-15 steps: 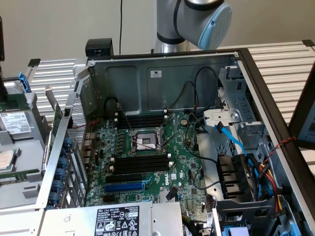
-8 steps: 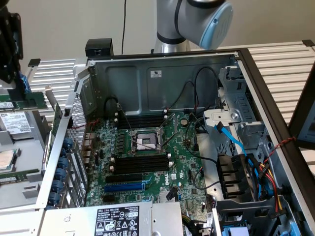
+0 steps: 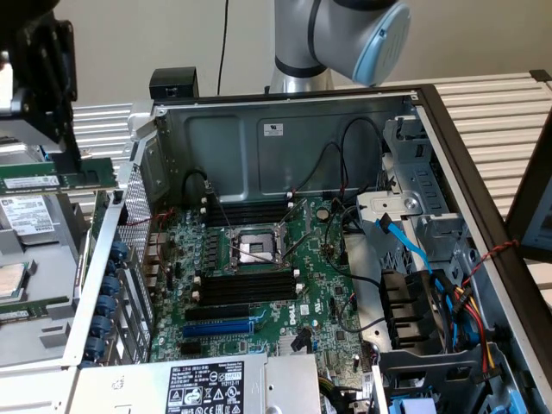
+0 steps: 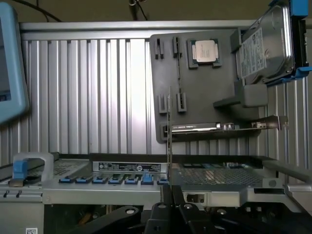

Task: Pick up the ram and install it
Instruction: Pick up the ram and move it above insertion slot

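My gripper [image 3: 71,159] is at the exterior view's far left, outside the open computer case [image 3: 285,112] and above its left wall. It is shut on the ram [image 3: 60,178], a long green stick held level in the air. In the wrist view the ram [image 4: 169,141] shows edge-on as a thin strip rising from between the black fingertips of the gripper [image 4: 169,201]. The green motherboard [image 3: 315,259] lies in the case. Its long black memory slots [image 3: 247,285] sit below the CPU socket [image 3: 256,248], and another bank of slots [image 3: 246,211] sits above it.
A grey parts holder [image 4: 204,92] beyond the case carries a CPU [image 4: 204,51], a hard drive [image 4: 265,46] and an expansion card [image 4: 224,127]. Drive cages and cables [image 3: 431,285] crowd the case's right side. The power supply [image 3: 207,384] is at the front.
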Controlling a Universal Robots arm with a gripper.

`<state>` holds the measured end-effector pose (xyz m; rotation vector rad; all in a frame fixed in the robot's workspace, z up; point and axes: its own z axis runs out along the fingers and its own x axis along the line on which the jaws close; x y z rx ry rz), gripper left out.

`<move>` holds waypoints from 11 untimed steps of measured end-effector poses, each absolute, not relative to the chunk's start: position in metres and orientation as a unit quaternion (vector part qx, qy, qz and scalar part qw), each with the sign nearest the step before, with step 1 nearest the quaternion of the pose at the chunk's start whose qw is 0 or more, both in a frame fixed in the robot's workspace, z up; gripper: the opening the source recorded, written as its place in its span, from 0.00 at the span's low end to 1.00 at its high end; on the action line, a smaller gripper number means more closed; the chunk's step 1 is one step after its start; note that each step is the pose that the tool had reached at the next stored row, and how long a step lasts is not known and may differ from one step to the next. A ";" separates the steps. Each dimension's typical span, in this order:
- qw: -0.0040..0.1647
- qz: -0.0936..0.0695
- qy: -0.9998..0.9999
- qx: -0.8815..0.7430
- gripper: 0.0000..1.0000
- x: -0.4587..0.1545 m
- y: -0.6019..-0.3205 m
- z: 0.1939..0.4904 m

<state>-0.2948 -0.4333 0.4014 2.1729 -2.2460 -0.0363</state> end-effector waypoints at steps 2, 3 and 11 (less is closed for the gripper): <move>0.008 -0.012 -0.719 0.695 0.12 -0.286 -0.433 0.401; 0.008 -0.012 -0.719 0.695 0.12 -0.281 -0.433 0.401; 0.008 -0.012 -0.719 0.695 0.12 -0.245 -0.434 0.401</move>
